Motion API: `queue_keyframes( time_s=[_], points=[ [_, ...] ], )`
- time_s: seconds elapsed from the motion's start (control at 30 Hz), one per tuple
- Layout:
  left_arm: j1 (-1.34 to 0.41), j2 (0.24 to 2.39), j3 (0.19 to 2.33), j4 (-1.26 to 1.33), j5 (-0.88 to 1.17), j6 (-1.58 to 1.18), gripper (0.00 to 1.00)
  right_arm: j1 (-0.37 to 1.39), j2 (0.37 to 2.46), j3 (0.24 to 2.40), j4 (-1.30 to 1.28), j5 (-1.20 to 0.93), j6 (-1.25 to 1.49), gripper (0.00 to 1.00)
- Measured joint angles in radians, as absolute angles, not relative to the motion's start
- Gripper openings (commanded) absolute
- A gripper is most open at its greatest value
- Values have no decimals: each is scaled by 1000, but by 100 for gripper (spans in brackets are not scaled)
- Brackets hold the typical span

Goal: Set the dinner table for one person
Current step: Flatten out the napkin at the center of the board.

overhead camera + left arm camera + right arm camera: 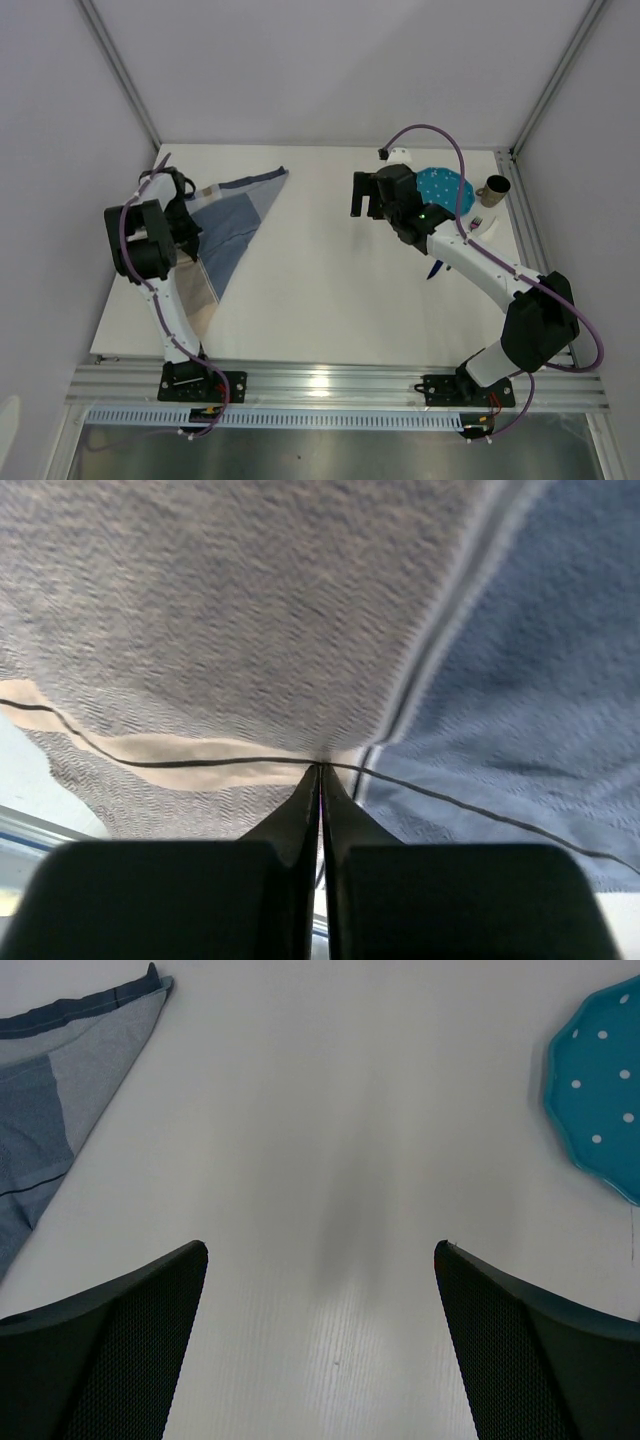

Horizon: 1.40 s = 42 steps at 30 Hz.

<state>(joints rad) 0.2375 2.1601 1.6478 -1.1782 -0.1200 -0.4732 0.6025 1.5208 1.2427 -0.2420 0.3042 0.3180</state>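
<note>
The left end effector (320,775) pinches the checked placemat (250,610) shut-tight; the right end effector (320,1250) hovers wide open above the desk (330,1100).

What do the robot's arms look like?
The left arm and the right arm have white links with chunky black joints. A purple cable loops along each. The left gripper and right gripper have flat black fingers. A small green light glows on the right arm.
</note>
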Motion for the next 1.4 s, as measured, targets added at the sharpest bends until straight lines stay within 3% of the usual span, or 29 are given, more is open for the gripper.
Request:
queue_keyframes(
  time_s=[0.3,0.33,0.37,0.43,0.47,0.73,1.03,1.13,1.27,1.33,1.37,1.4],
  points=[
    [7,2167,1661,-1183,-118,-424,4,603,1520,1243,-246,305,318,99],
    [-25,2169,1663,-1182,-118,-417,11,603,1520,1242,-248,306,317,100],
    [-58,2169,1663,-1183,-117,-414,34,603,1520,1241,-249,306,316,100],
    [-106,2169,1663,-1185,-120,-399,70,603,1515,1233,-248,304,312,99],
    [-125,2168,1663,-1187,-128,-401,78,603,1511,1227,-246,303,310,100],
    [-171,2113,1647,-1177,-194,-399,77,603,1493,1192,-238,254,295,99],
    [-231,2136,1643,-1192,-265,-400,68,603,1480,1192,-234,241,295,99],
    [-234,2144,1636,-1193,-278,-402,57,603,1463,1191,-234,242,295,99],
    [-234,2159,1633,-1202,-294,-407,30,603,1449,1191,-234,242,295,100],
    [-234,2169,1633,-1204,-306,-403,23,603,1448,1191,-234,242,295,99],
    [-234,2175,1633,-1205,-310,-403,6,603,1447,1191,-234,241,295,99],
    [-233,2180,1633,-1205,-312,-409,0,603,1447,1191,-234,242,295,100]
  ],
)
